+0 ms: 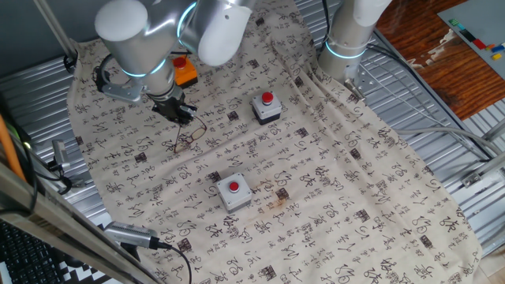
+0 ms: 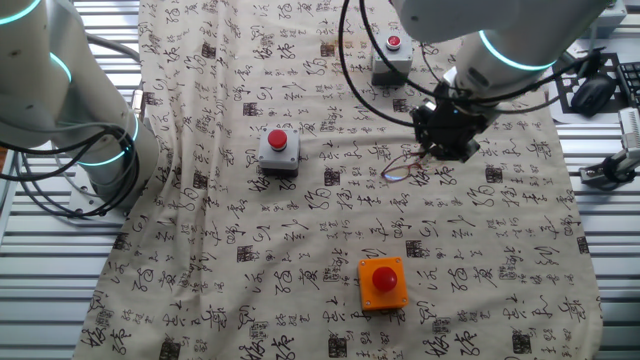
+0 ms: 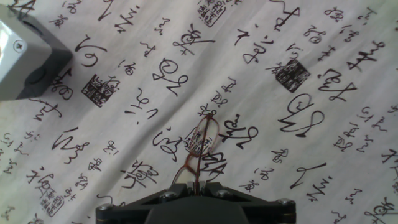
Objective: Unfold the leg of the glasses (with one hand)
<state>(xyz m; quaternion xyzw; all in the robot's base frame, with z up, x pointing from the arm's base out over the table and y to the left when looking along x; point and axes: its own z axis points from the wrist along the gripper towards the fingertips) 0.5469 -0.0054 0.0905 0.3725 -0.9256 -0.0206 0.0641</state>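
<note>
Calligraphy-printed cloth [image 1: 331, 197] covers a ribbed metal table [image 1: 442, 118] beside wooden flooring [image 1: 426, 47].

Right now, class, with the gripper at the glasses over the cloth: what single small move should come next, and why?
Probably a small swing of the gripper outward, away from the lenses. The hand view shows the glasses hanging over the printed cloth with their near end between the jaws, so the leg seems held; whether it is folded is unclear.
</note>
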